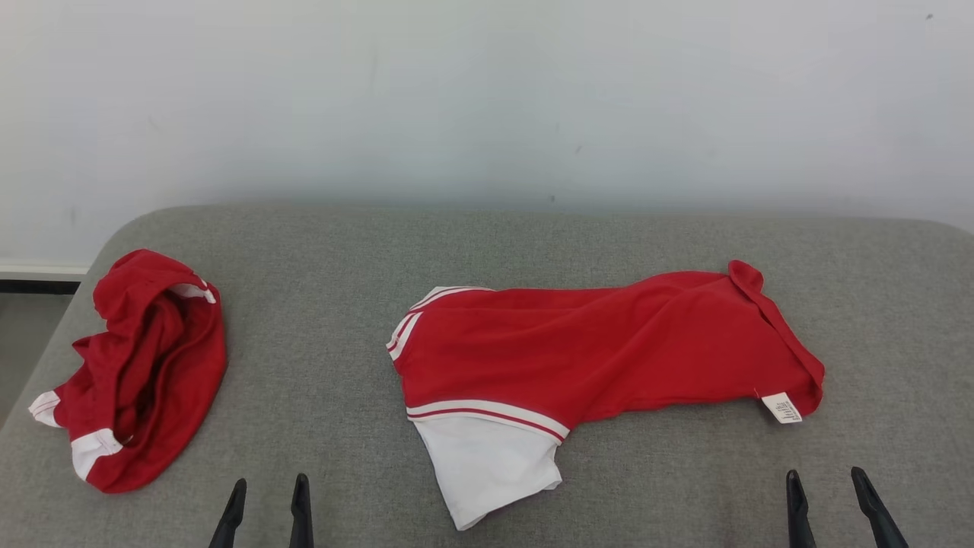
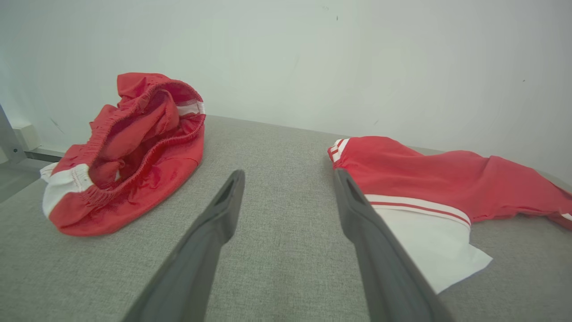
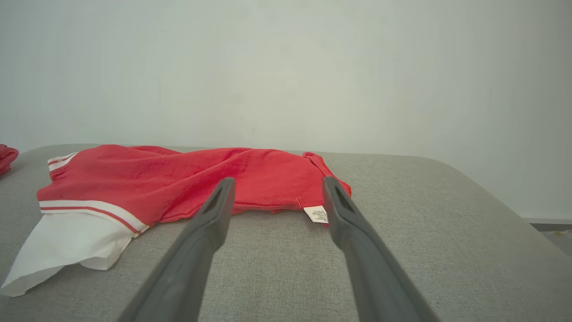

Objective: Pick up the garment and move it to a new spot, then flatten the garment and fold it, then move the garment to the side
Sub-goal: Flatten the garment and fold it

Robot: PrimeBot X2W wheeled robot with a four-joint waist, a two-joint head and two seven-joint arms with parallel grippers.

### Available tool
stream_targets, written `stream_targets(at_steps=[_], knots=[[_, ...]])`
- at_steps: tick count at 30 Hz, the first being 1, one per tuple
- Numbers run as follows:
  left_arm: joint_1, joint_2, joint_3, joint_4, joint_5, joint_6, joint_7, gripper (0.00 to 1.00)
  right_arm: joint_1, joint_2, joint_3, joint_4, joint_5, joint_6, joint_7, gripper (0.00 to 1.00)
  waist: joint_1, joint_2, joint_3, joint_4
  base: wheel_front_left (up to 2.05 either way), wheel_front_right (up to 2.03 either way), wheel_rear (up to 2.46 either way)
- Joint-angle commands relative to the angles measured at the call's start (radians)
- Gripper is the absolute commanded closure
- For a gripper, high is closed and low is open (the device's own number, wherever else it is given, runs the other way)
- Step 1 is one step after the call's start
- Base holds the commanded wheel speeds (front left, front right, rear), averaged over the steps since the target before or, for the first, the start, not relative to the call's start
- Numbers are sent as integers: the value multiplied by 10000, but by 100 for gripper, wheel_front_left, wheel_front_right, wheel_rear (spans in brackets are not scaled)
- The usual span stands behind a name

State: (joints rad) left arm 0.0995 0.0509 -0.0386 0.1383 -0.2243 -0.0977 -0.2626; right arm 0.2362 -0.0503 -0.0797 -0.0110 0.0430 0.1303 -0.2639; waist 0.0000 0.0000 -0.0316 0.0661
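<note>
Red-and-white jersey garment (image 1: 609, 350): centre frame; we judge it light, limp.
Hold: its right edge (image 1: 784, 335).
Left gripper (image 1: 272, 479), right gripper (image 1: 825, 472): spread, empty.

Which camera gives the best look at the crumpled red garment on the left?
The left wrist view: the crumpled red garment sits close, its elastic band and white trim clear. The head view shows it whole from above. The right wrist view catches a red sliver at its left edge.
</note>
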Motion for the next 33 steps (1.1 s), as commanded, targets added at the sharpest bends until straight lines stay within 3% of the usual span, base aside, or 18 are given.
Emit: stream_targets(at_steps=[1, 17, 24, 28, 33], knots=[[85, -11, 29, 36, 44, -51, -32, 0, 111, -1, -74, 50, -26, 5, -6, 0, 0, 0, -23, -21, 0, 0, 0], [-21, -11, -117, 303, -76, -141, -32, 0, -176, 1, -261, 228, 422, 5, -6, 0, 0, 0, 60, -61, 0, 0, 0], [-559, -8, -1224, 1253, -251, -257, -32, 0, -455, 1, -520, 753, 166, 5, -6, 0, 0, 0, 212, -85, 0, 0, 0], [-1613, -5, -2260, 3007, -699, -311, 46, 0, -1146, -32, -614, 1783, -139, 5, 488, 0, 0, 0, 508, -182, 0, 0, 0], [-2534, -2, -2953, 4060, -1257, -333, 274, 0, -1979, -258, -461, 2380, -188, 5, 890, 0, 0, 0, 899, -373, 0, 0, 0]])
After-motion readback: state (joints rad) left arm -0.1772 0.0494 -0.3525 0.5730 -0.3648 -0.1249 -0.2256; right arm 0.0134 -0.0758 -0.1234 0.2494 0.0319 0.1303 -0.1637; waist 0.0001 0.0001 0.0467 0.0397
